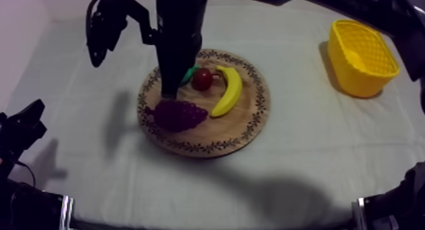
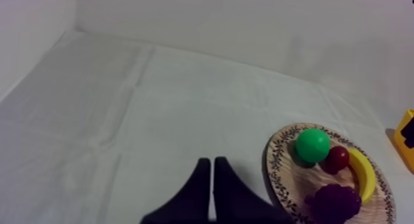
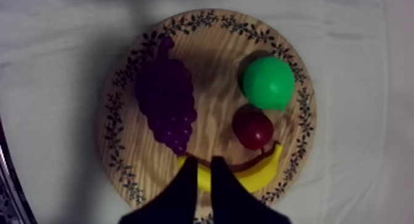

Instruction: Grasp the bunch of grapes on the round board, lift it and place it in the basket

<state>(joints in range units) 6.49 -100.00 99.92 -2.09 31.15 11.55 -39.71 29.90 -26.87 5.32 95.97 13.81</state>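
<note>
Right claw (image 3: 204, 162) above wooden board (image 3: 215, 94) with bunch of grapes (image 3: 165, 103), banana (image 3: 266, 171)

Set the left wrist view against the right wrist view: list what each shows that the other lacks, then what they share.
Left wrist view, not the right: a corner of the yellow basket past the wooden board, and the left end effector, shut, over bare cloth. Right wrist view, not the left: the right end effector, shut, by the banana's end. Shared: the board, the bunch of grapes, the green fruit, the small red fruit and the banana.
</note>
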